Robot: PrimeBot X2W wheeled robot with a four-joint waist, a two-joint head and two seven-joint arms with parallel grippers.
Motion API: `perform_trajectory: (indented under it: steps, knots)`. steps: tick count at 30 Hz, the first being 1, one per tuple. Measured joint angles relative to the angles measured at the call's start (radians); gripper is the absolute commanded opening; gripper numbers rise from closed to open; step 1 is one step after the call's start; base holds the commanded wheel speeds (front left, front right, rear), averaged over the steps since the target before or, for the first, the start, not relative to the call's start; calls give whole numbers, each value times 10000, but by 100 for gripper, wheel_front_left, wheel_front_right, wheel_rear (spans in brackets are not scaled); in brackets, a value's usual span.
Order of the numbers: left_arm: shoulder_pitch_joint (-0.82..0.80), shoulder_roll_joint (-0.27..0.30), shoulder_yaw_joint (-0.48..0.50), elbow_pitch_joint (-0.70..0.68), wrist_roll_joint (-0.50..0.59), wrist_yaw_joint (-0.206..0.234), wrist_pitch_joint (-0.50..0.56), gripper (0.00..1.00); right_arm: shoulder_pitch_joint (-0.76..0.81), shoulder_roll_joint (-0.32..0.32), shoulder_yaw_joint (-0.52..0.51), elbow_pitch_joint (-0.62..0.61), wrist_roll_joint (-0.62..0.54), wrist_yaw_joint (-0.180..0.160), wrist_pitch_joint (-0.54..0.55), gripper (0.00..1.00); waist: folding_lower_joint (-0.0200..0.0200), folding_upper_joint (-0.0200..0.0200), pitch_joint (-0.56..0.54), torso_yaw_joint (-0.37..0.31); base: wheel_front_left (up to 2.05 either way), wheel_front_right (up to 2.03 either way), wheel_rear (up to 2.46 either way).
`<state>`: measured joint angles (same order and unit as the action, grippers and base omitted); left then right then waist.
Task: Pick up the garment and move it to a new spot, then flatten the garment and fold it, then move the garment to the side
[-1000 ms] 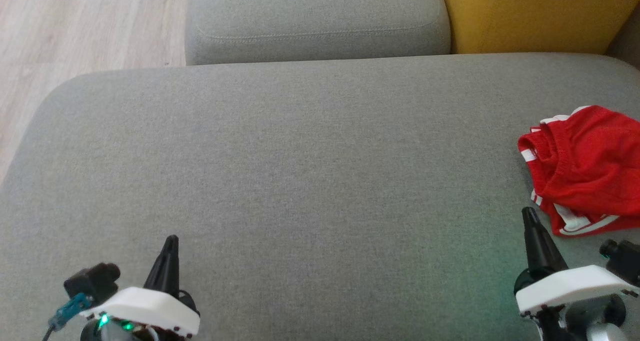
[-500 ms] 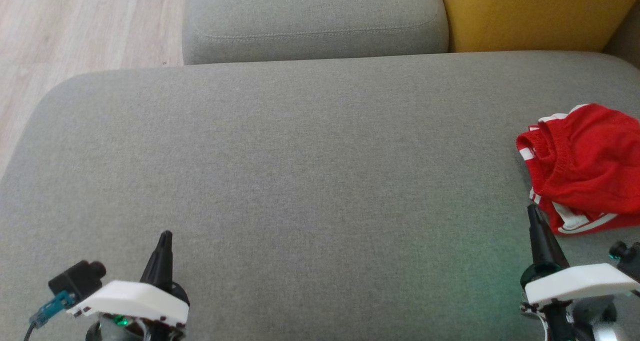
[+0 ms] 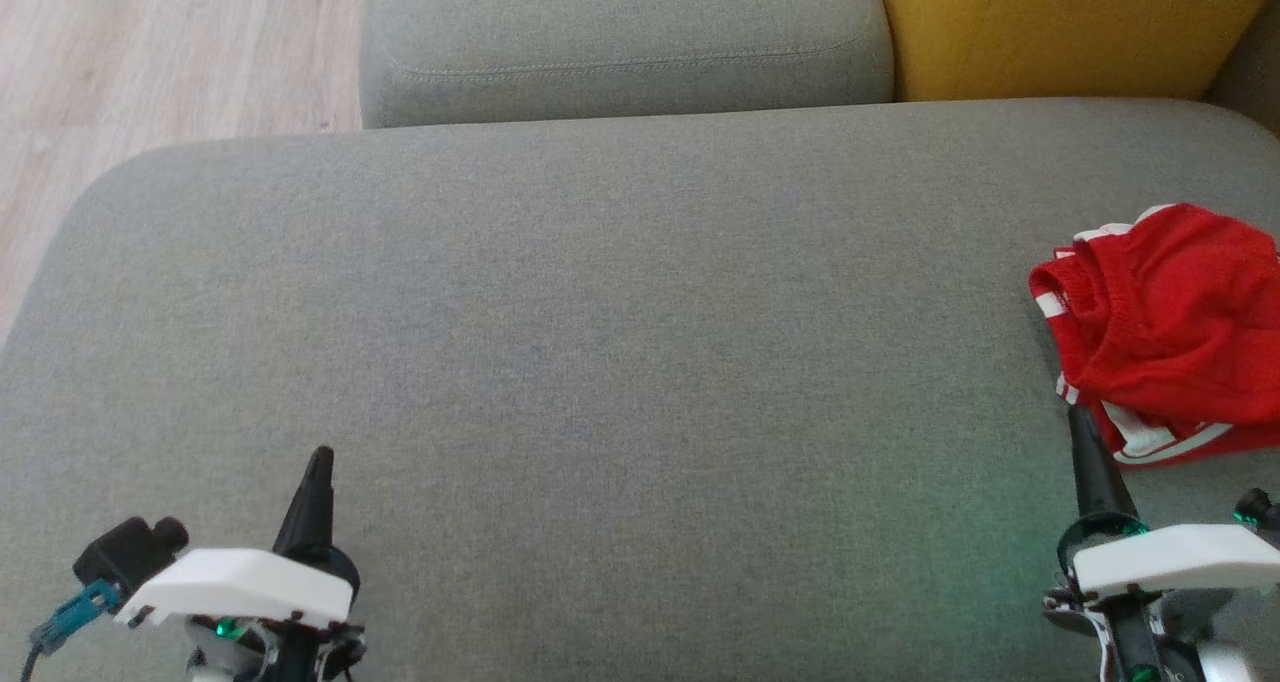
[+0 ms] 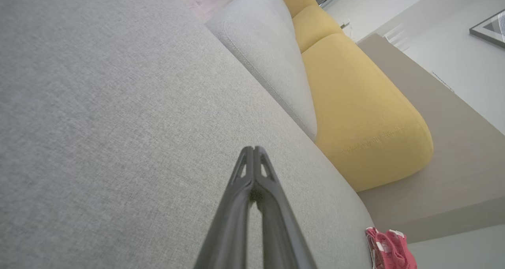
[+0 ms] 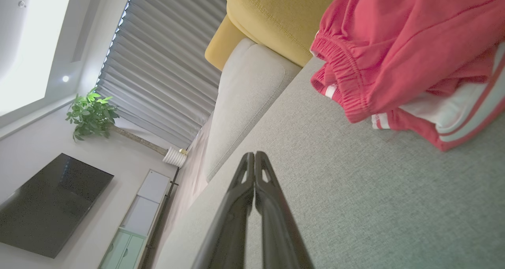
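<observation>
Well, the broad grey seat cushion point(image 3: 600, 362) takes up most of the head view, spreading across the middle and bottom of the frame from edge to edge. Behind it, at top centre, sits a grey back cushion point(image 3: 620, 32) with a stitched seam. A mustard-yellow cushion point(image 3: 1060, 22) butts against that one in the upper right corner. Pale wooden floor point(image 3: 150, 52) shows in the upper left corner.

In the right wrist view, slatted grey blinds point(image 5: 165, 71) fill the upper middle. A dark television screen point(image 5: 51, 206) lies at the lower left, with a leafy green plant point(image 5: 90, 113) above it.

The garment point(image 3: 1170, 322), red shorts with white stripes and a gathered waistband, lies folded into a compact bundle on the seat cushion. It sits at the right edge of the head view, partly cut off by the frame.

The right gripper point(image 3: 1078, 417) rises from the lower right corner, its two dark fingers pressed together into one spike, with nothing between them. Its tip is near the lower left corner of the garment. In its own wrist view a strip of bare grey fabric separates the two.

The left gripper point(image 3: 320, 459) stands at the lower left, fingers likewise closed and empty, over bare seat cushion and well apart from the garment.
</observation>
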<state>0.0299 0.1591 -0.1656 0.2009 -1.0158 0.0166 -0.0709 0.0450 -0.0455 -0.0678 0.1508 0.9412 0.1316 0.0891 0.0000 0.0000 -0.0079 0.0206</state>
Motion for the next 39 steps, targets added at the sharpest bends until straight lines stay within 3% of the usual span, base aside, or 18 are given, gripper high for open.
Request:
perform_trajectory:
  steps: [39]
  knots:
    - [-455,-640,1469,518,-4280,-936,1057,0,-620,-6,-332,863,4692,0,8,0,0,0,77,-145,0,0,0]
